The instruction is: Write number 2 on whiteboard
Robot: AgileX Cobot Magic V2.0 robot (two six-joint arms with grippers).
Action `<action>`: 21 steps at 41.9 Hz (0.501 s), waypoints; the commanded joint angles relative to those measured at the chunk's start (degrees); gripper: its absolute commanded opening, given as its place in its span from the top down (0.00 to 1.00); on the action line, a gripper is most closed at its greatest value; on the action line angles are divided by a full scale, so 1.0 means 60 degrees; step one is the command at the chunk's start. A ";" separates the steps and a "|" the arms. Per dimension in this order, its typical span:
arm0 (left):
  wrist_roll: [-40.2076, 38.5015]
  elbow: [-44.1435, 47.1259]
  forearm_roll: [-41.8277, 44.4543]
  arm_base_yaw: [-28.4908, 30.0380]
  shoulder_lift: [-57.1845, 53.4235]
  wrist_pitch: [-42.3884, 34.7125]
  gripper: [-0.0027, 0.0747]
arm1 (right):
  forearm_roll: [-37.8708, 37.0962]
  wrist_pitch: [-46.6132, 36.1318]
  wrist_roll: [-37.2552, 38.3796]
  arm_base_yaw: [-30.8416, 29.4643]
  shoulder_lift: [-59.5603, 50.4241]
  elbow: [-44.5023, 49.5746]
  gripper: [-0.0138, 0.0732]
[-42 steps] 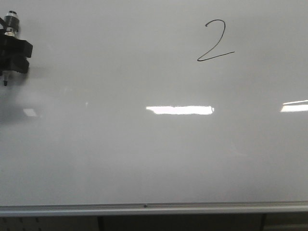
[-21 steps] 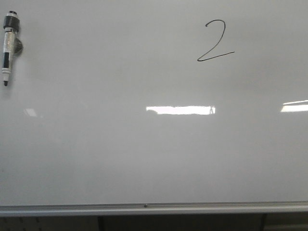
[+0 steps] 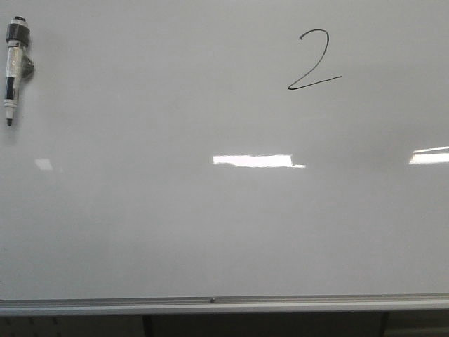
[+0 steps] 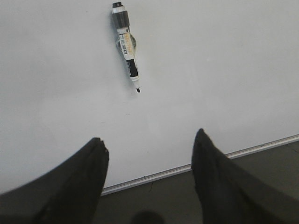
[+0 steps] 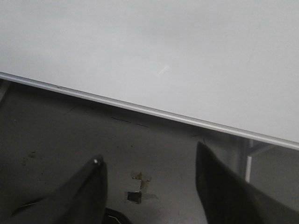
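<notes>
Front view: whiteboard (image 3: 210, 225) fills nearly the whole frame, its top and both sides cut off; silver rail (image 3: 224, 305) runs along its lower edge, dark space below hard to make out. The number 2 (image 3: 313, 60) sits in the board's upper right, thin black line, curl at top, base stroke slanting up toward the right. At the far left edge a marker (image 3: 12, 67) hangs on the board, long axis near vertical, black cap end up, uncapped tip pointing down; a small grey holder behind it is only partly seen. Bright light reflections (image 3: 256, 161) lie across the board's middle. Neither arm shows here. Left wrist view: left pincer (image 4: 150, 143) released, two dark fingers spread wide, nothing between them, well apart from the marker (image 4: 126, 45), which lies on the whiteboard (image 4: 224, 70) ahead, tip end nearer the pincer, slightly tilted. Digit not in this view. Right wrist view: right pincer (image 5: 149, 163) also released and empty, fingers over dark floor (image 5: 70, 130); only the whiteboard's (image 5: 163, 46) blank lower part and rail (image 5: 140, 110) appear.
</notes>
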 commanded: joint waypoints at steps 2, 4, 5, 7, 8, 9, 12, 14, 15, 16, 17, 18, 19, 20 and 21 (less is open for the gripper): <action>-0.0090 0.0143 -0.0124 -0.0072 -0.0441 -0.0562 0.45 | -0.0377 -0.0354 0.0169 -0.0073 -0.0266 -0.0174 0.33; -0.0090 0.0250 -0.0124 -0.0072 -0.0514 -0.0562 0.45 | -0.0390 -0.0387 0.0169 -0.0073 -0.0328 -0.0174 0.33; -0.0090 0.0255 -0.0124 -0.0072 -0.0514 -0.0562 0.45 | -0.0390 -0.0396 0.0169 -0.0073 -0.0329 -0.0174 0.33; -0.0090 0.0255 -0.0124 -0.0072 -0.0514 -0.0562 0.46 | -0.0390 -0.0396 0.0169 -0.0073 -0.0329 -0.0174 0.33; -0.0090 0.0255 -0.0124 -0.0072 -0.0514 -0.0578 0.47 | -0.0390 -0.0396 0.0169 -0.0073 -0.0329 -0.0174 0.33; -0.0090 0.0255 -0.0124 -0.0072 -0.0514 -0.0623 0.49 | -0.0390 -0.0384 0.0169 -0.0073 -0.0329 -0.0174 0.33; -0.0090 0.0255 -0.0124 -0.0072 -0.0514 -0.0719 0.55 | -0.0390 -0.0384 0.0169 -0.0073 -0.0329 -0.0174 0.34; -0.0090 0.0255 -0.0124 -0.0072 -0.0514 -0.0805 0.61 | -0.0390 -0.0384 0.0169 -0.0073 -0.0329 -0.0174 0.38; -0.0090 0.0255 -0.0124 -0.0072 -0.0514 -0.0834 0.64 | -0.0390 -0.0384 0.0169 -0.0073 -0.0329 -0.0174 0.40; -0.0090 0.0255 -0.0124 -0.0072 -0.0514 -0.0887 0.68 | -0.0390 -0.0384 0.0169 -0.0073 -0.0329 -0.0174 0.44; -0.0090 0.0255 -0.0124 -0.0072 -0.0514 -0.0912 0.72 | -0.0390 -0.0384 0.0169 -0.0073 -0.0329 -0.0174 0.47; -0.0090 0.0255 -0.0124 -0.0072 -0.0514 -0.0941 0.75 | -0.0390 -0.0384 0.0169 -0.0073 -0.0329 -0.0174 0.51; -0.0090 0.0255 -0.0124 -0.0072 -0.0514 -0.0960 0.78 | -0.0390 -0.0384 0.0169 -0.0073 -0.0329 -0.0174 0.55; -0.0090 0.0255 -0.0124 -0.0072 -0.0514 -0.0982 0.81 | -0.0390 -0.0384 0.0169 -0.0073 -0.0329 -0.0174 0.58; -0.0090 0.0255 -0.0124 -0.0072 -0.0514 -0.0982 0.84 | -0.0390 -0.0384 0.0169 -0.0073 -0.0329 -0.0174 0.62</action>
